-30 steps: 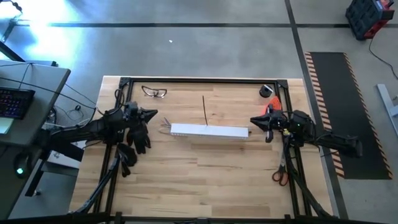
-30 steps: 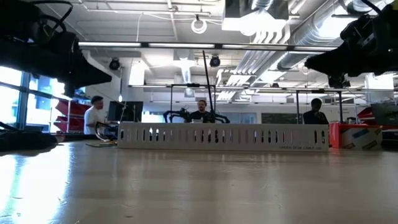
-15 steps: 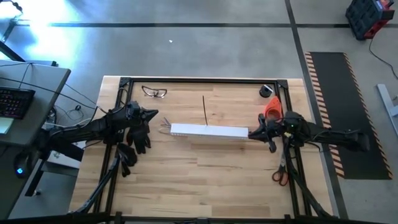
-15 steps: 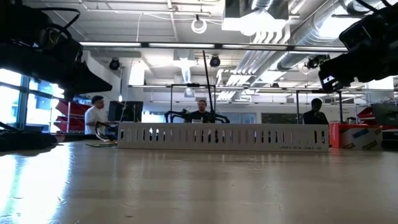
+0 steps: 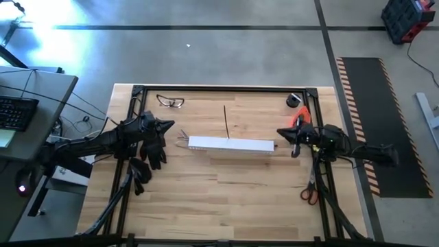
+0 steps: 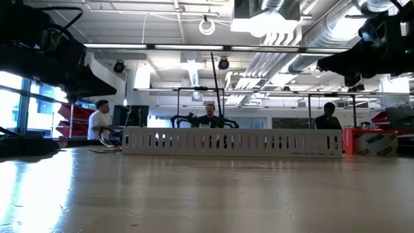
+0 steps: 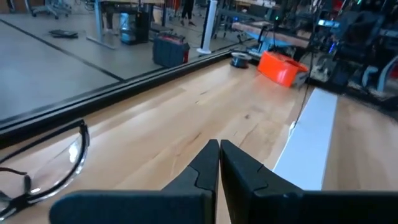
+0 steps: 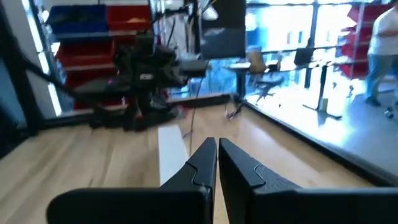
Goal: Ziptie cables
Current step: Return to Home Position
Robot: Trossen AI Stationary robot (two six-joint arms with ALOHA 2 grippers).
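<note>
A white slotted channel [image 5: 230,145] lies across the table's middle. The cables' thin ends [image 5: 182,140] fan out of its left end. The ziptie [image 5: 225,121], a thin dark strip, rises from the channel and stands tall above it in the low view [image 6: 217,90]. My left gripper [image 5: 171,125] hovers shut to the left of the cable ends, touching nothing; its wrist view shows the fingertips together [image 7: 219,146]. My right gripper [image 5: 278,134] hovers shut just off the channel's right end, fingertips together [image 8: 216,144], raised above the table [image 6: 326,65].
Clear safety glasses [image 5: 170,101] lie near the far left corner. A black roll [image 5: 294,100] and an orange object [image 5: 300,118] sit far right. Orange-handled scissors [image 5: 309,194] lie near the right edge. Black gloves [image 5: 152,154] lie by the left arm. People sit in the room beyond [image 6: 209,116].
My right gripper dipped down and toward the table's near edge half a second ago, then came back up to about where it was a second ago. It was slightly open and is now shut.
</note>
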